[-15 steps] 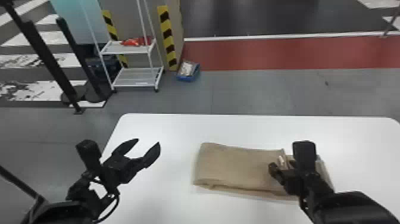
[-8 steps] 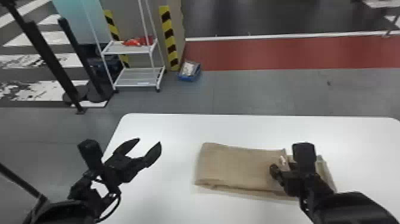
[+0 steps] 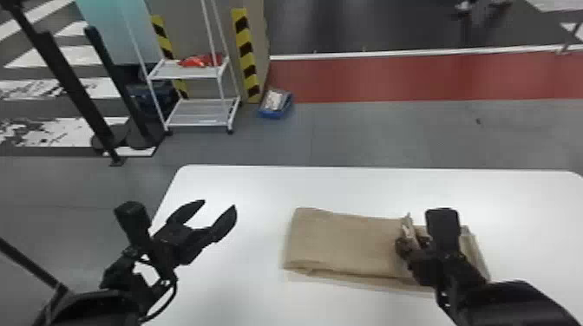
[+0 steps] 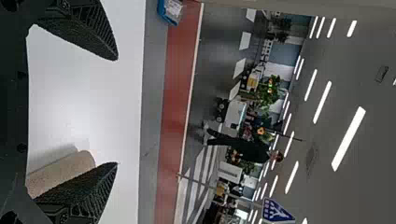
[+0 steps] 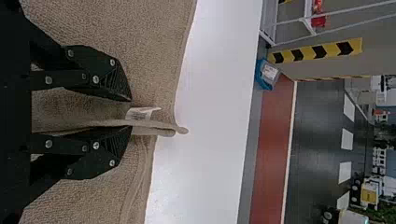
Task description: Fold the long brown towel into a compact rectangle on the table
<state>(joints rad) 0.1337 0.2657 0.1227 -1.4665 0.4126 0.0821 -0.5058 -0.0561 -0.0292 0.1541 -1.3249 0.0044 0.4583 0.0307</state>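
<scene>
Brown towel (image 3: pixel 342 242) lies lengthwise from left to right, slightly aslant.

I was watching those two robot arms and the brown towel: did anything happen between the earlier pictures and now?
Yes, the right gripper closed on the raised fold of the brown towel, and the left gripper stayed open over the table, left of the towel.

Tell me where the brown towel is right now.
In the head view, the towel lies on the white table, right of the left hand and partly under the right hand.
</scene>
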